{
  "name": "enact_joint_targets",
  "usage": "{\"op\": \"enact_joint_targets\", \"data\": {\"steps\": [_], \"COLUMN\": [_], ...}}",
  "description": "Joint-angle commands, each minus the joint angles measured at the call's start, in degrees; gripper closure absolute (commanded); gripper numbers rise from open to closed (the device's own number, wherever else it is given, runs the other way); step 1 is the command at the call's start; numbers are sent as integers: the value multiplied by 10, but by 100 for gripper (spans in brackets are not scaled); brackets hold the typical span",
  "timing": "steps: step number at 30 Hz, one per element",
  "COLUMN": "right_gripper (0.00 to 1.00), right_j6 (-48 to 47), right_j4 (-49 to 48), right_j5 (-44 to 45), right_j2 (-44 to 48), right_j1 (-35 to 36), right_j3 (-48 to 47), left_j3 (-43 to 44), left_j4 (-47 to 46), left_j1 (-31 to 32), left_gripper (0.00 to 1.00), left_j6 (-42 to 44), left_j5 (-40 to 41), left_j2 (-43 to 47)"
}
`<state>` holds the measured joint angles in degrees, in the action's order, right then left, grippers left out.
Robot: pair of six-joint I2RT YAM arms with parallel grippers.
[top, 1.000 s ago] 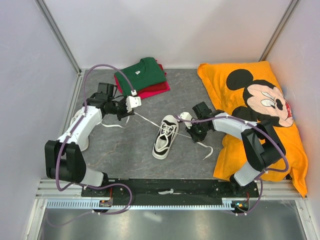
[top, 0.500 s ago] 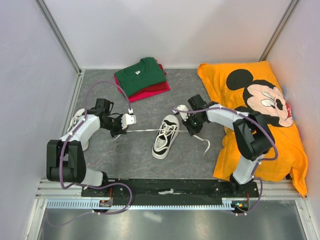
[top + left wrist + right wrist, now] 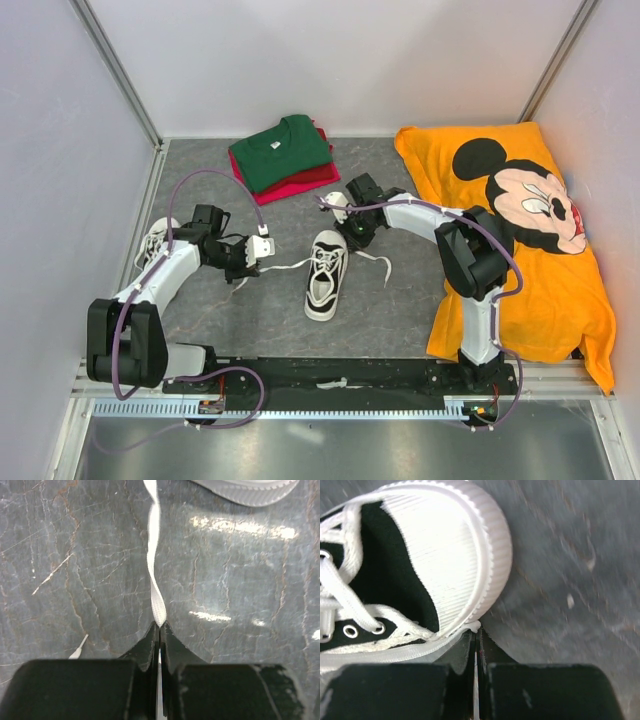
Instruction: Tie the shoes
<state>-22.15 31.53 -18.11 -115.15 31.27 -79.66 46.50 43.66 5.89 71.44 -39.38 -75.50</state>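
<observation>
At 9 o'clock on the desk (image 3: 250, 310), by the wall, one shoe (image 3: 155, 240) lies untouched. Next comes the left pincer (image 3: 159, 630), pressed together on a lace (image 3: 152, 555). The lace runs off twisted and a little slack toward 3 o'clock, to the middle shoe (image 3: 328, 272). That grip presumably holds one end out sideways so a knot can be formed. The middle shoe sits near desk centre, toe (image 3: 470, 555) toward 12 o'clock. Right at that toe the right pincer (image 3: 476, 632) is closed too, apparently pinching the other lace (image 3: 395, 652) where it passes the rubber, likely about to let it go there. A loose strand (image 3: 378, 262) trails at the shoe's 3 o'clock; no knot shows, so I judge the tying barely begun
</observation>
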Motion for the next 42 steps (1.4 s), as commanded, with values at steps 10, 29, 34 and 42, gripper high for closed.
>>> {"op": "enact_joint_targets", "data": {"steps": [10,29,34,42], "right_gripper": [100,23,3,2], "right_j6": [-10,-74,-81,82], "right_j4": [29,133,96,-168], "right_j5": [29,-9,-12,-46], "right_j2": [25,183,307,381], "right_j1": [-2,-60,-66,-66], "right_j3": [32,53,66,162], "left_j3": [16,72,61,19], "left_j4": [-59,-91,-118,-131], "left_j1": [-3,6,1,29], "left_gripper": [99,51,20,2], "left_j6": [-104,-109,-138,-102], "left_j5": [37,4,-78,-175], "left_j2": [-30,-50,86,164]}}
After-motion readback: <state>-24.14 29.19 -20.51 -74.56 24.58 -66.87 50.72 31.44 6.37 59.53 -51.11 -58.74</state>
